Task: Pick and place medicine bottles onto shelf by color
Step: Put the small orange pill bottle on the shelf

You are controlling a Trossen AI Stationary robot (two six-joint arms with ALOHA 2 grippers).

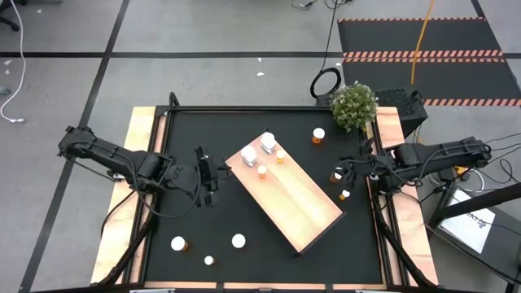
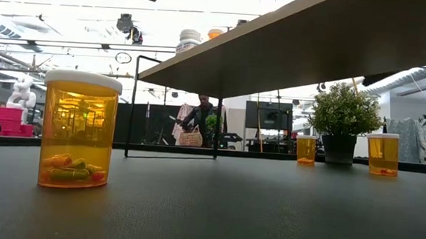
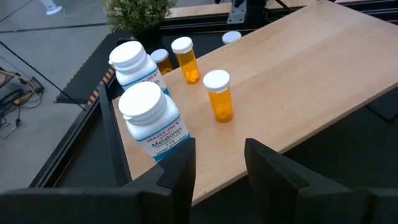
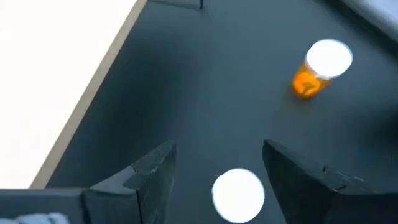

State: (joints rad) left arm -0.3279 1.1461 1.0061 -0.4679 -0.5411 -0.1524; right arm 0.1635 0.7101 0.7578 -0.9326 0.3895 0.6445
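The shelf [image 1: 285, 191] is a pale wood board lying slantwise mid-table. On its far end stand two white medicine bottles [image 3: 152, 118] [image 3: 134, 62] and two orange ones [image 3: 217, 93] [image 3: 186, 59]. My left gripper [image 1: 213, 175] hovers open and empty just off the shelf's left edge, fingers [image 3: 180, 171] aimed at the white bottles. My right gripper [image 1: 345, 176] is open to the right of the shelf, its fingers on either side of a white-capped bottle [image 4: 238, 194] on the mat, apart from it. A second orange bottle [image 4: 320, 68] stands farther off.
More bottles stand on the black mat: one orange at the far side [image 1: 318, 135] and three near the front left [image 1: 177, 242] [image 1: 238, 241] [image 1: 208, 260]. A potted plant [image 1: 354, 106] sits at the far right corner. Black frame rails edge the table.
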